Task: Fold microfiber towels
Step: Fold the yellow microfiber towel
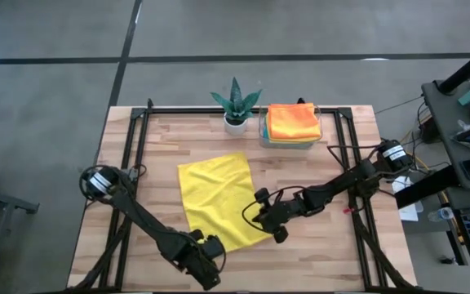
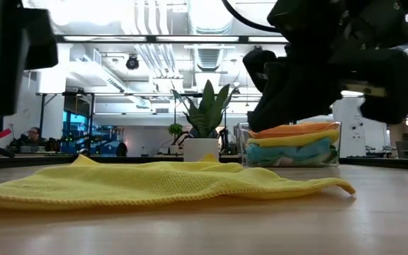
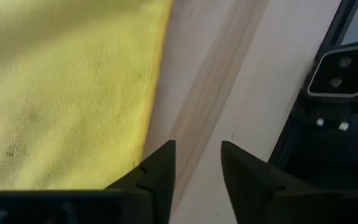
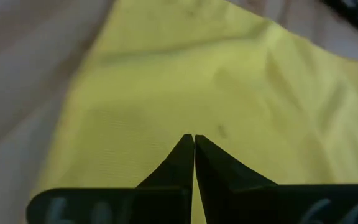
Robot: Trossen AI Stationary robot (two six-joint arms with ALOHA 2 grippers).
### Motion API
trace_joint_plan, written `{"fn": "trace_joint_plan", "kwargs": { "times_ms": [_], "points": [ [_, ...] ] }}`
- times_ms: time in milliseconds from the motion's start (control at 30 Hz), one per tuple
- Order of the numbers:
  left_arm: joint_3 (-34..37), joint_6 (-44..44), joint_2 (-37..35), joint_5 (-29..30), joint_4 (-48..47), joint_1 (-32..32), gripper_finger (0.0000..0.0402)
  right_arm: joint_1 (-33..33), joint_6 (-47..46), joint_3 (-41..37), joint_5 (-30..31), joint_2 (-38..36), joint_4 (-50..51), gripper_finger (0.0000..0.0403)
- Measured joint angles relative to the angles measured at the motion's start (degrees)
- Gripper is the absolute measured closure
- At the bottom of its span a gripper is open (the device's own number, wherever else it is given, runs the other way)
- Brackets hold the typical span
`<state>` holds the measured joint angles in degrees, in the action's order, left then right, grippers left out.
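Left gripper (image 1: 210, 255) hovers just beside the yellow towel's (image 1: 215, 200) near edge.

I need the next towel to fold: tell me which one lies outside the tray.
The yellow towel, spread flat on the table between both grippers; the orange towel and the others sit stacked in the clear tray.

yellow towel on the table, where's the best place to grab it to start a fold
Probably the yellow towel corner on the table, next to the left gripper. It lies flat and spread out, so pinch that thin edge from the bare wood beside it.
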<state>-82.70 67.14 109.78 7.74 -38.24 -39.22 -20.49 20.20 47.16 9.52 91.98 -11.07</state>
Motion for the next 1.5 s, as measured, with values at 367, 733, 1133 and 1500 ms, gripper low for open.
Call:
{"fn": "trace_joint_plan", "kwargs": {
  "times_ms": [367,733,1133,1500],
  "points": [
    [6.3,-0.4,0.0,0.6,0.1,-1.1,0.0155,-0.1,-7.0,-0.4,-11.5,0.0,-0.3,0.0379],
    [9.7,-1.1,0.0,9.1,1.2,-1.3,0.0142,-0.5,-14.9,-1.4,-11.5,1.0,0.9,0.0234],
    [12.7,-4.5,-0.1,9.3,5.2,-2.6,0.0158,-1.8,-23.4,0.0,-12.1,1.4,1.8,0.0155],
    [14.9,-4.5,-0.4,10.2,4.8,-2.6,0.0257,-6.2,-31.2,-0.1,-6.1,4.7,4.3,0.0168]
  ]
}}
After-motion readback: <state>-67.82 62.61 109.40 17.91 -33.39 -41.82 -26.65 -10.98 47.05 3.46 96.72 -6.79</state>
